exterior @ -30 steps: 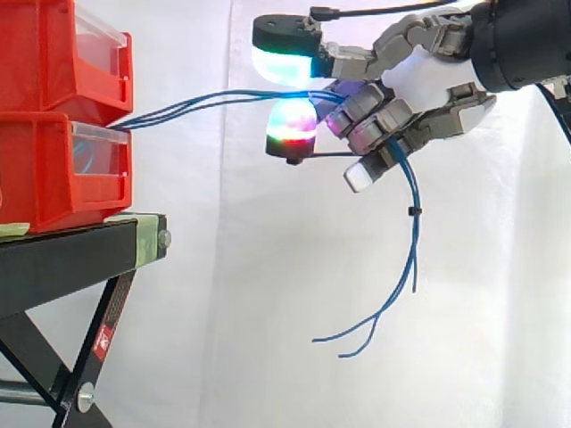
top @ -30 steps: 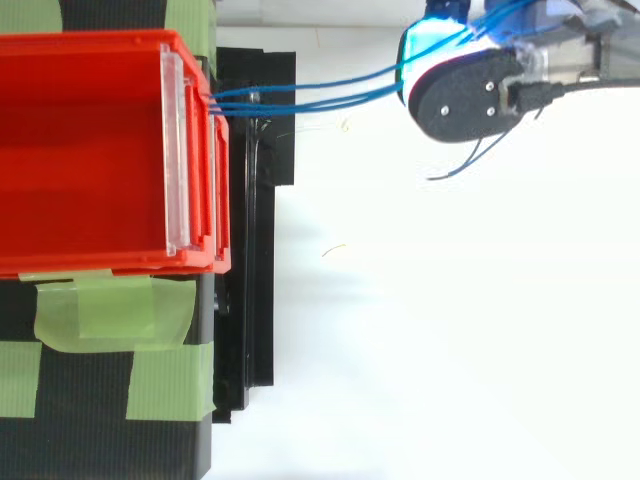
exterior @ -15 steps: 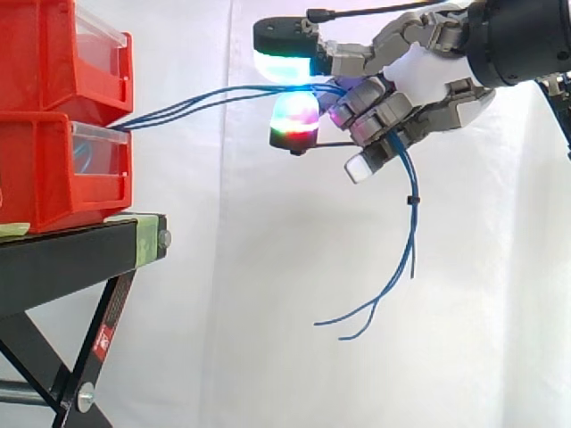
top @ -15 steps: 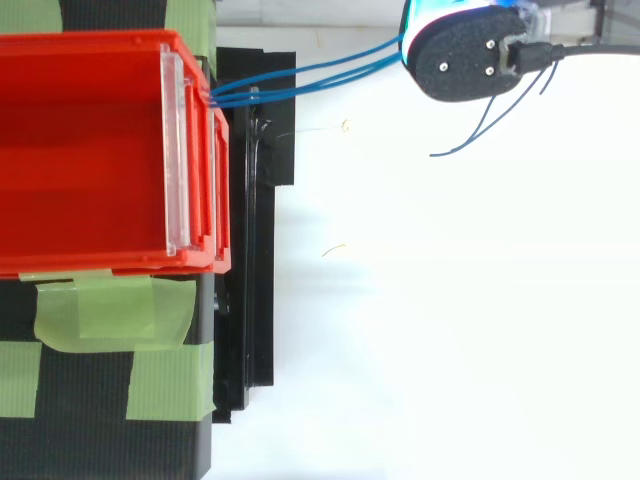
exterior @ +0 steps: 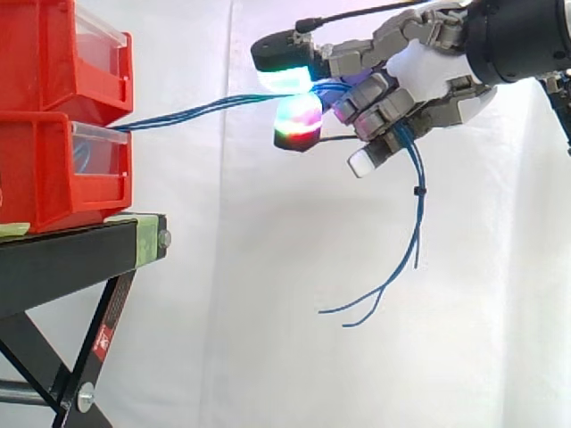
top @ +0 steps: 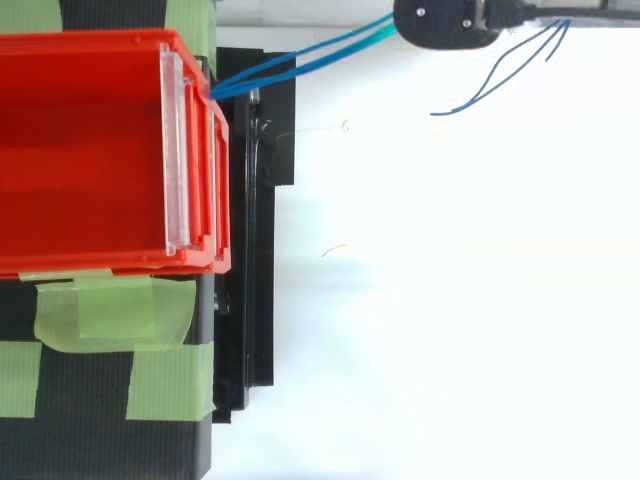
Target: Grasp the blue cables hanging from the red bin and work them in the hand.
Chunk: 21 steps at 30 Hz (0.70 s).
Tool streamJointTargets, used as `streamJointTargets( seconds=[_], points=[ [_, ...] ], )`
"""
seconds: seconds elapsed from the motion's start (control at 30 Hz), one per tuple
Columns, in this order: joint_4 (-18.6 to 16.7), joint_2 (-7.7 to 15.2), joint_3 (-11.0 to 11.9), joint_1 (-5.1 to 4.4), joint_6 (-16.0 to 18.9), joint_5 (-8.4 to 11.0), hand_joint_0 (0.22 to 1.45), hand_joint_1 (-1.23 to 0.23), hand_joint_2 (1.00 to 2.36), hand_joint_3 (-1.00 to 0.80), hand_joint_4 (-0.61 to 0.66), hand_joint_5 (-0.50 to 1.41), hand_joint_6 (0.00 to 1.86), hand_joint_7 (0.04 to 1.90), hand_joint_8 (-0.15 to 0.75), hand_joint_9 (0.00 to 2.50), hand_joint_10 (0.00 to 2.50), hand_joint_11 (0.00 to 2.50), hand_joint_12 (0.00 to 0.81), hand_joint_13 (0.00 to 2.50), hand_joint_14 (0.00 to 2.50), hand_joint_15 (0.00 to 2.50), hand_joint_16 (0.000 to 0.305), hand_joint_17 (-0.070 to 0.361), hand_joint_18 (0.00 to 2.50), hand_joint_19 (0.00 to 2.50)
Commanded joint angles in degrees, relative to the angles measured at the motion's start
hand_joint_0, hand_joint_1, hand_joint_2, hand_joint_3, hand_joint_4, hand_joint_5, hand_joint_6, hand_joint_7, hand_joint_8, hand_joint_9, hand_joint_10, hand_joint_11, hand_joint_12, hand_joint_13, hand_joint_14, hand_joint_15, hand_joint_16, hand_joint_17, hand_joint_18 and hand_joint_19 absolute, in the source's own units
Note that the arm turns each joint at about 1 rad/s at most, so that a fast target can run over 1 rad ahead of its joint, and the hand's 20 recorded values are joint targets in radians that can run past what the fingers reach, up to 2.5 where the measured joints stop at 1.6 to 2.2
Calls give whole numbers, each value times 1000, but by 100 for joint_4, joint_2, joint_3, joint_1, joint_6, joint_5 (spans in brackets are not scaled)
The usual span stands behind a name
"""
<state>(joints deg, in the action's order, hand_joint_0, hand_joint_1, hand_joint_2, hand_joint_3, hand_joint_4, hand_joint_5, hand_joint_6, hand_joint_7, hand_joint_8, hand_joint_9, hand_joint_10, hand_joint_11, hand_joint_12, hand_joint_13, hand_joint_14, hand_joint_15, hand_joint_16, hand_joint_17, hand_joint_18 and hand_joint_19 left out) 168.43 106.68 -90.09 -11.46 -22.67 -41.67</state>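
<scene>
From the side, my hand point(exterior: 428, 71) is curled shut round the blue cables point(exterior: 196, 109), which are pinched between the glowing pads and wrapped by the other fingers. The lower red bin point(exterior: 53, 169) sits at the edge of the black stand point(exterior: 80, 241), well apart from my hand and a little lower. The cables run from the bin's front almost level and rise slightly into my grip. Their long axis is that bin-to-hand line. Past my fingers the loose ends hang down and hook back toward the stand.

From above, the cables point(top: 300, 68) leave the bin's point(top: 80, 150) front corner and slant away to my hand point(top: 445, 18). I judge any working pull will load along that slant.
</scene>
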Motion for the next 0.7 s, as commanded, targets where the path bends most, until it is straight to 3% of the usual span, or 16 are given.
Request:
streamJointTargets(
  seconds=[0.0,0.13,0.2,0.23,0.33,0.47,0.67],
  points=[
    [-29,-7,0,-6,-1,1,907,-575,1019,-225,247,185,710,1194,442,591,2500,2500,568,958,2500,1872,57,128,1099,760],
    [-73,-7,0,-6,-10,1,936,-542,1014,-105,259,206,600,1195,444,599,2500,2500,575,969,2500,1864,62,139,1098,650],
    [-205,-7,0,-6,-62,1,949,-540,1011,-38,279,237,460,1240,446,602,2500,2500,568,965,2500,1854,63,141,1096,619],
    [-240,2,0,-15,-80,1,955,-541,1007,-11,305,290,206,1333,448,604,2500,2500,568,967,2500,1846,64,143,1099,597],
    [-275,-7,0,-15,-124,-7,953,-541,1007,-66,335,315,3,1365,457,605,2500,2500,572,968,2500,1842,64,144,1099,595],
    [-293,-7,0,-6,-124,-7,906,-526,1016,-340,325,284,6,1340,454,585,2500,2500,573,931,2500,1884,58,131,1045,719],
    [-354,2,0,-23,-115,-25,913,-532,1017,-412,301,280,6,1344,453,579,2500,2500,568,920,2500,1876,55,123,1035,770]
  ],
)
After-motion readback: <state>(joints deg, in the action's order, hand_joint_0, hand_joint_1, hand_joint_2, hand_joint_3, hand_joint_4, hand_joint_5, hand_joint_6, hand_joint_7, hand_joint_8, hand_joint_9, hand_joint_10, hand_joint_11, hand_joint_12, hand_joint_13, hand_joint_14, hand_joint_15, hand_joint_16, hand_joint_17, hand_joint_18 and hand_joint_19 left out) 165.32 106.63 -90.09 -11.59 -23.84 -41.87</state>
